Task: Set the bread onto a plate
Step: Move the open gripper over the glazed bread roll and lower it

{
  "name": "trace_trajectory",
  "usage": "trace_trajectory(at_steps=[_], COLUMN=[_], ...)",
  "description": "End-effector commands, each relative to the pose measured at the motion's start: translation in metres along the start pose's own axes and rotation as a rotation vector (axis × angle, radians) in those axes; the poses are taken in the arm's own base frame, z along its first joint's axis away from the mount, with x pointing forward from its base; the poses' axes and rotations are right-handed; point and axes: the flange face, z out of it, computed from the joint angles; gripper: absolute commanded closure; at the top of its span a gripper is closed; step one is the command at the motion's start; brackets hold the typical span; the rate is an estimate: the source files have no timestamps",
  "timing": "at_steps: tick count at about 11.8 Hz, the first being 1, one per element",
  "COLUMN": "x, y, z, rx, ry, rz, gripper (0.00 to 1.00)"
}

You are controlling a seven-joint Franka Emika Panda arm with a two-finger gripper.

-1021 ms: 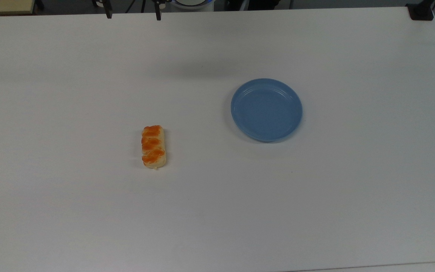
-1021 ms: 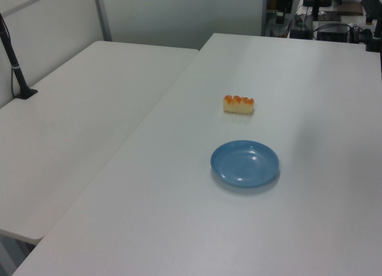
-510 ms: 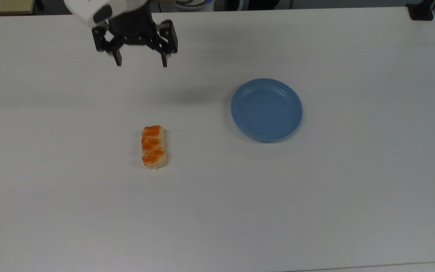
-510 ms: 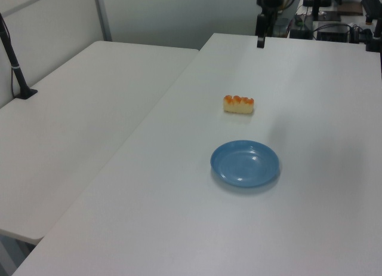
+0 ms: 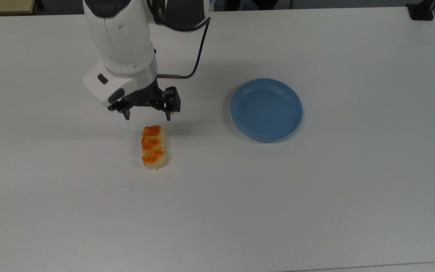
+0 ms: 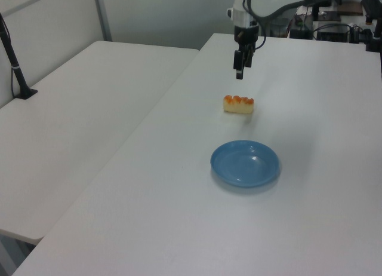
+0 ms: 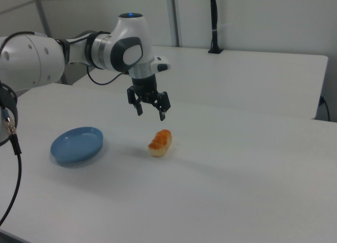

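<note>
**A:** Where is the bread?

**B:** The bread (image 5: pixel 153 147), a small pale-yellow braided roll with orange-brown patches on top, lies flat on the white table (image 5: pixel 217 211), touched by nothing. In the top view it points up and down the picture, left of centre.

**A:** And the plate?

**B:** The blue plate (image 5: pixel 266 110) sits empty, well apart from the bread, toward the top view's right. Bare table lies between them, so I judge the carry across would be unobstructed.

**A:** What is the arm doing?

**B:** The gripper (image 5: pixel 147 117) hangs in the air above the table, near the roll's far end in the top view. In the right view the gripper (image 7: pixel 151 114) is clearly above the bread (image 7: pixel 160 142), not touching it. Its two black fingers (image 5: pixel 168 115) point downward and stand apart, holding nothing.

**A:** Why held that way?

**B:** The fingers are spread side to side in the top view, across the roll's narrow width. That seems a sensible line-up: they could close on its long sides. I judge this as the approach, with the grasp not yet made.
</note>
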Motion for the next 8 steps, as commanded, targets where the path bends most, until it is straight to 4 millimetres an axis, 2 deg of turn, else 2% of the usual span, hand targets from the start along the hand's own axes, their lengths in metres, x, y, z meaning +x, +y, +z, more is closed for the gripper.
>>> trace_trajectory(at_steps=[1,4,5,8], x=[0.013,0.015,0.016,0.018], y=[-0.002,-0.016,-0.016,-0.013], z=[0.016,0.046,0.059,0.078], rx=[-0.008,-0.019,-0.023,-0.038], ry=[0.012,-0.033,-0.045,-0.051], rz=[-0.024,-0.056,-0.055,-0.058], gripper=[0.00,0.00,0.00,0.00])
